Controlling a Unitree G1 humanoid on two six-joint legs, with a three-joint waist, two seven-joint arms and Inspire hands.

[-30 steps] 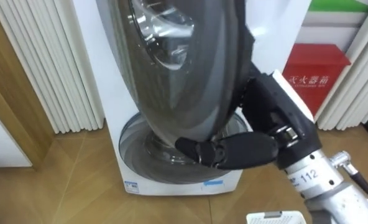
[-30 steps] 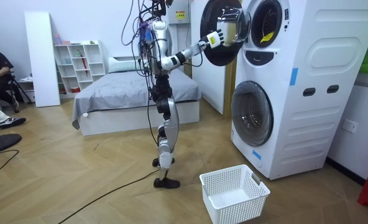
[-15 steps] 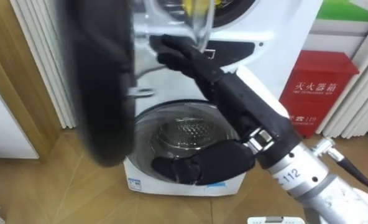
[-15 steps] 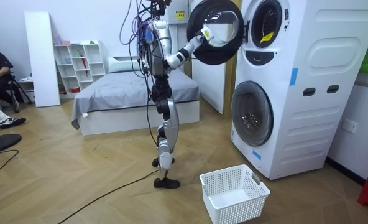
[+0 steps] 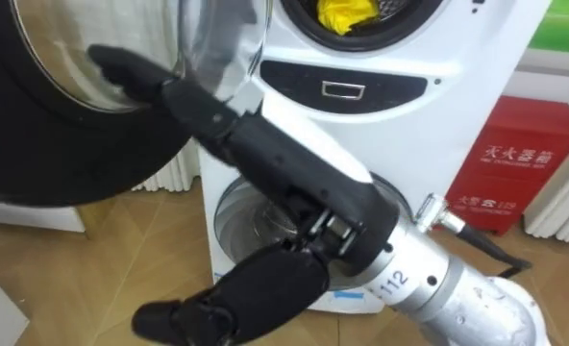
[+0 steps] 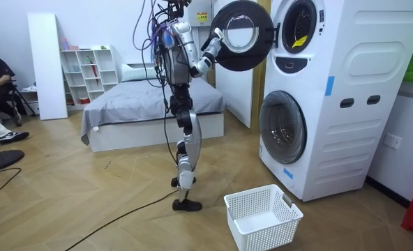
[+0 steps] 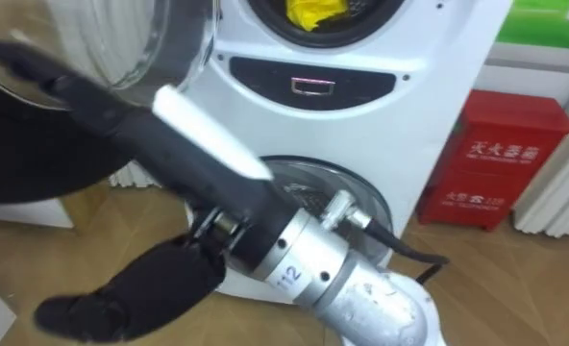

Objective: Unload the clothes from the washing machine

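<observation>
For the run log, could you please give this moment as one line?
door: open | right robot hand: open, at door glass | yellow cloth: in upper drum | basket: on floor

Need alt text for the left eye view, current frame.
The robot's right hand reaches up, straight fingers on the inner glass of the upper washing machine's open door. A yellow cloth lies in the upper drum at top; a second machine's round door sits below, and a red cabinet stands at the right.

The washing machine (image 5: 400,58) is glossy white, its door (image 5: 54,173) dark plastic round shiny glass, the floor (image 5: 121,250) smooth wood.
</observation>
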